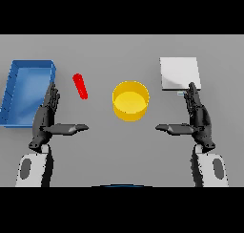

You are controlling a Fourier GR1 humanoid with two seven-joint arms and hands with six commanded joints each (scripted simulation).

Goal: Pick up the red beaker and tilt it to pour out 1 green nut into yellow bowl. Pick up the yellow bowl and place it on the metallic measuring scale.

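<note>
The red beaker (80, 86) stands on the grey table, left of centre, seen from above as a slanted red cylinder. The yellow bowl (130, 100) sits in the middle, with nothing visible inside. At the back right lies the metallic measuring scale (178, 73), a pale square plate. My left hand (46, 117) hovers open near the front left, fingers straight and thumb pointing inward, below and left of the beaker. My right hand (198, 118) mirrors it at the front right, open, just in front of the scale. Neither hand touches anything. No green nut can be made out.
A blue tray (14, 91) with raised walls lies at the far left, its right wall close to my left hand's fingertips.
</note>
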